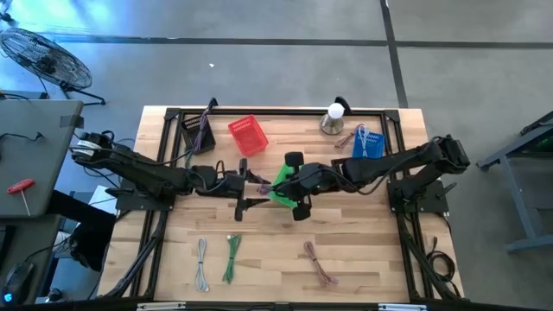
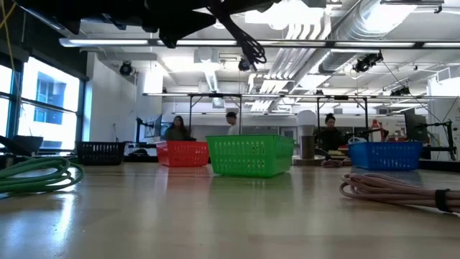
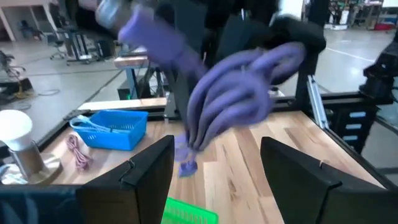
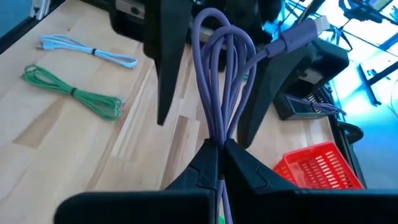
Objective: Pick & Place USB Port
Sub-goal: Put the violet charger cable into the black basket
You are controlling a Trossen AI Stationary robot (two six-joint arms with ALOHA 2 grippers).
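A bundled purple USB cable hung in mid-air above the middle of the table, pinched between the closed fingers of the right gripper; in the right wrist view its smooth rubbery loops stood up in a long hairpin shape, with a flat plug end sticking out to one side. The left gripper faced it with its dark fingers part open and clasping nothing, the cable between but clear of them, so it looked as if a hand-over between the arms was under way. Seen from above, a green plastic mesh basket lay directly under the two grippers at the table's centre, the likeliest drop point, though that is a judgement. A red mesh basket sat toward eleven o'clock, a blue one holding cable toward one o'clock, and a black one farther toward ten o'clock. Near six o'clock, on the pale wood-plank table, lay three tied cable coils: white, green and pinkish.
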